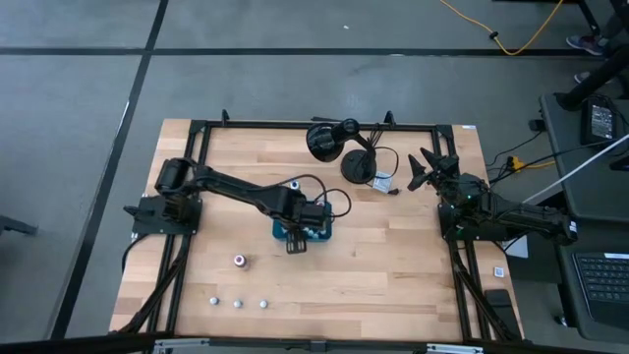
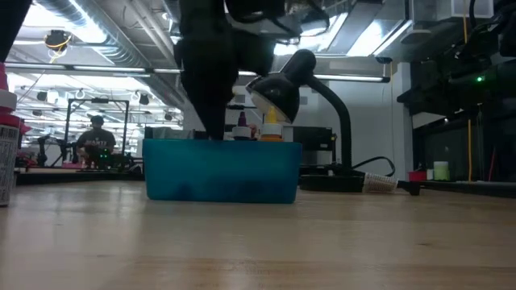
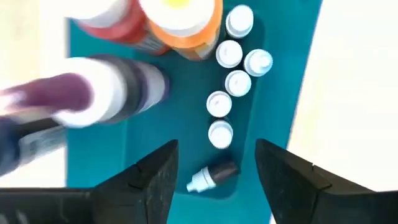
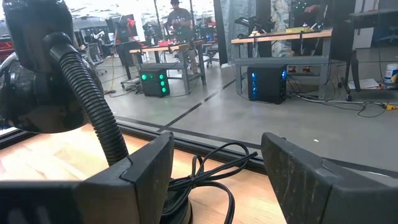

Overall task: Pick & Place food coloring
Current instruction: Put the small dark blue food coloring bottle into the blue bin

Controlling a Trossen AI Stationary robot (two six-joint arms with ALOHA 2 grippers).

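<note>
The teal tray (image 1: 279, 233) stands mid-table; it also shows in the low view (image 2: 222, 171). In the left wrist view it holds several tiny white-capped bottles (image 3: 227, 84) standing upright, a small dark bottle (image 3: 212, 176) lying on its side, and larger orange (image 3: 183, 22), red and purple bottles. My left gripper (image 1: 297, 243) hangs open over the tray's near end, pointing down, its fingers (image 3: 155, 183) on either side of the lying dark bottle without touching it. A pink-purple-topped bottle (image 1: 239, 261) and three tiny bottles (image 1: 237, 303) stand on the table nearer the front. My right gripper (image 1: 421, 169) is open and empty at the right.
A black desk lamp (image 1: 334, 140) with its cord stands at the back of the table, close in front of my right gripper (image 4: 214, 177). Black frame rails run along the table's edges. Bare wood lies between the tray and the right arm.
</note>
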